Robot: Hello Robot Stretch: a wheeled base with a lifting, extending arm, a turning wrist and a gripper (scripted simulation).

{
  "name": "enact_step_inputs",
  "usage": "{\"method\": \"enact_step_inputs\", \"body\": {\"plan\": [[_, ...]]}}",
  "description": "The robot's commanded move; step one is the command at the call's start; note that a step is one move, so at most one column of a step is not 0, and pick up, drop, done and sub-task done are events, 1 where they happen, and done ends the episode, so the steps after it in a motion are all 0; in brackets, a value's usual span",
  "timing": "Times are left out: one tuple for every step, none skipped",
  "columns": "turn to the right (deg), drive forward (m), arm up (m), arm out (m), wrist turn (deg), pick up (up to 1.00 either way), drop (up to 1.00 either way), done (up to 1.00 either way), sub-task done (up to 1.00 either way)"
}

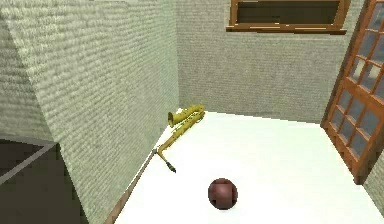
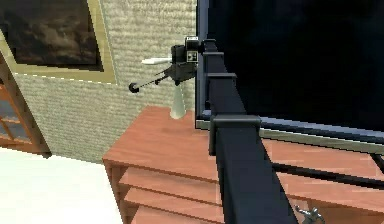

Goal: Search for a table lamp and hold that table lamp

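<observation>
Table lamp (image 2: 176,104): taken to be the pale flared form standing at the far end of the wooden sideboard (image 2: 150,165), against the wall; the shape is too faint to be certain.
Search stage: appearing complete, judging by the arm (image 2: 235,150) reaching out toward that form.
Gripper (image 2: 143,74): showing just up and left of the pale form. Whether it is touching cannot be told, nor whether its fingers are spread or pressed together, nor whether it is holding anything.
Hold stage: looking unfinished, as the form is sitting on the sideboard rather than hanging clear.
Also listed: framed picture (image 2: 55,35) hanging far left; brass saxophone (image 1: 180,128) and dark red ball (image 1: 222,192) lying on the pale floor ahead.
</observation>
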Motion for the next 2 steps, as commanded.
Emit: {"method": "enact_step_inputs", "body": {"plan": [[0.0, 0.0, 0.0, 0.0, 12.0, 0.0, 0.0, 0.0, 0.0], [0.0, 0.0, 0.0, 0.0, 0.0, 1.0, 0.0, 0.0, 0.0]]}}
